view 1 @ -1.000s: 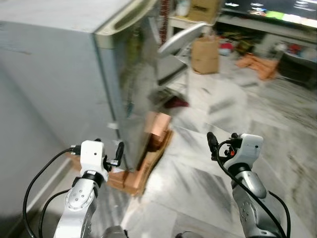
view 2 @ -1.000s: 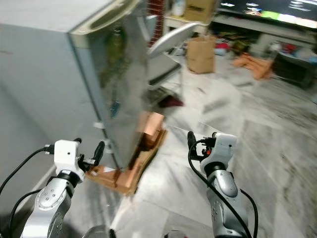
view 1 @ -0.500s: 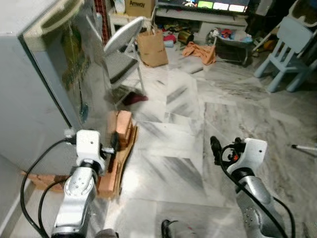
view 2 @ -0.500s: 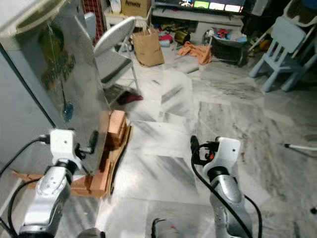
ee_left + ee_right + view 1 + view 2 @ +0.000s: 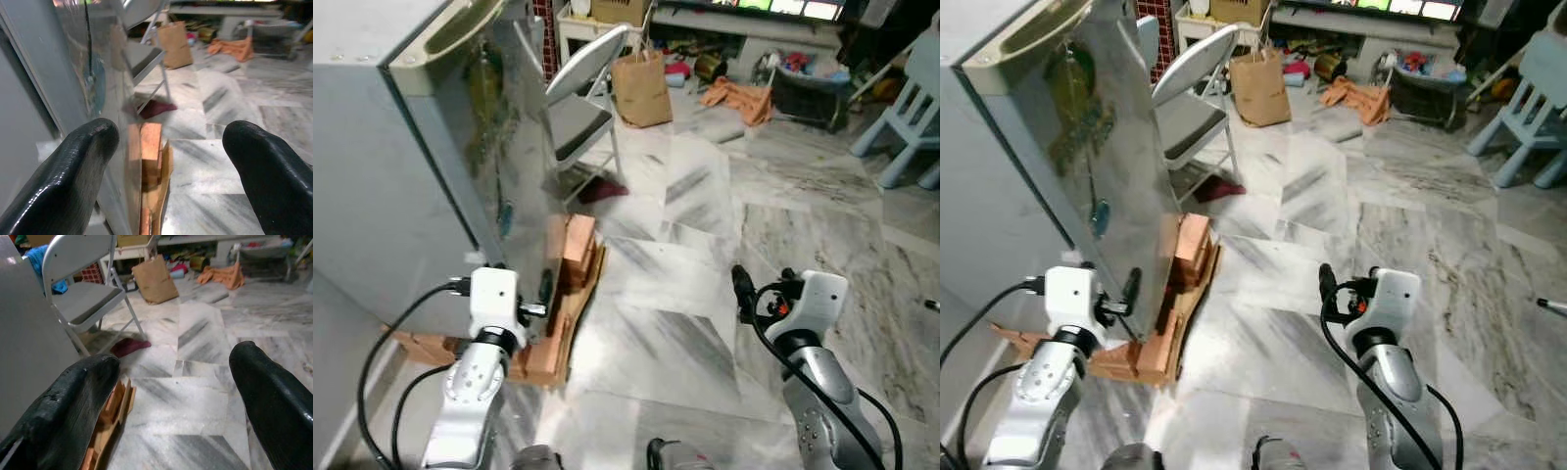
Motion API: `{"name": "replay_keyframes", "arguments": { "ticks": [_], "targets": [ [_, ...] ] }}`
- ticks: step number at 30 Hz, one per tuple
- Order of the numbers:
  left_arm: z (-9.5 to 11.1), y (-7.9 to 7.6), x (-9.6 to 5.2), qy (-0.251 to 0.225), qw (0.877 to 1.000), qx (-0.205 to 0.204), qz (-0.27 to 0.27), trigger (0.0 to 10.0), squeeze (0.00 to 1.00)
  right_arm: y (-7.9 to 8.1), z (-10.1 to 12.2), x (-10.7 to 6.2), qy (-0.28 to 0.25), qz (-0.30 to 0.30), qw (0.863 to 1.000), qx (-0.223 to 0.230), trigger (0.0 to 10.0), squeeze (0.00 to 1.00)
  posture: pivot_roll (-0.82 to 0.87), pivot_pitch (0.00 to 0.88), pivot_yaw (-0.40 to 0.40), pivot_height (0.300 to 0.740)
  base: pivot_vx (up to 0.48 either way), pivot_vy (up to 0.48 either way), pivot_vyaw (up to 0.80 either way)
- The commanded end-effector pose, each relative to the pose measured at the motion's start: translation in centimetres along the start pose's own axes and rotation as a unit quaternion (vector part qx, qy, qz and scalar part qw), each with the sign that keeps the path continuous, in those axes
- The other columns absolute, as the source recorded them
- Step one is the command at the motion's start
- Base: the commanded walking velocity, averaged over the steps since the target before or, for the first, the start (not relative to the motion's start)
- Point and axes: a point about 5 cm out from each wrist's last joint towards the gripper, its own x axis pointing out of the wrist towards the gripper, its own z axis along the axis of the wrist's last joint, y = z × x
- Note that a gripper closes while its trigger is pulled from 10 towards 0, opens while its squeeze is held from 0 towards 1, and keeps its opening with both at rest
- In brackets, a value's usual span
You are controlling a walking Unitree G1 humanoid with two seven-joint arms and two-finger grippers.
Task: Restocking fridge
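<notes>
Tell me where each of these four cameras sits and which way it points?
Left eye view: on the head, looking down at the fridge, folding chair and marble floor; both silver arms show, left gripper and right gripper.
Right eye view: beside it, same scene, same arms.
Left wrist view: along that gripper's open fingers toward the fridge's side and the wood blocks.
Right wrist view: along its open fingers toward the chair.
Shared: all four show the brown paper bag.
</notes>
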Motion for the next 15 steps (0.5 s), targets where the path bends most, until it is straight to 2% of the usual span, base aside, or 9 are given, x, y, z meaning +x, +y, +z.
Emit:
{"name": "replay_keyframes", "arguments": {
  "ticks": [1, 4, 12, 15],
  "targets": [
    [0.22, 0.25, -0.23, -0.004, 1.000, 0.010, -0.006, 10.0, 0.00, 0.37, 0.18, -0.04, -0.001, 0.006, 1.000, 0.004, 10.0, 0.00, 0.04, 0.074, -0.019, 0.740, 0.000, 0.454, -0.80],
    [0.36, 0.04, -0.25, -0.005, 1.000, 0.010, -0.016, 10.0, 0.00, 0.29, 0.20, 0.04, -0.002, 0.005, 1.000, 0.003, 10.0, 0.00, 0.04, 0.072, -0.018, 0.740, 0.084, 0.434, -0.79],
    [0.43, -0.24, -0.41, -0.005, 0.999, 0.004, -0.035, 10.0, 0.00, 0.43, -0.18, 0.02, 0.002, 0.005, 1.000, 0.002, 10.0, 0.00, 0.05, 0.065, -0.015, 0.740, 0.000, 0.000, 0.00],
    [0.39, 0.33, -0.40, -0.005, 1.000, 0.014, -0.014, 10.0, 0.00, 0.61, -0.26, 0.04, 0.003, 0.007, 1.000, 0.002, 10.0, 0.00, 0.05, 0.066, -0.014, 0.740, 0.000, 0.000, 0.00]
  ]
}}
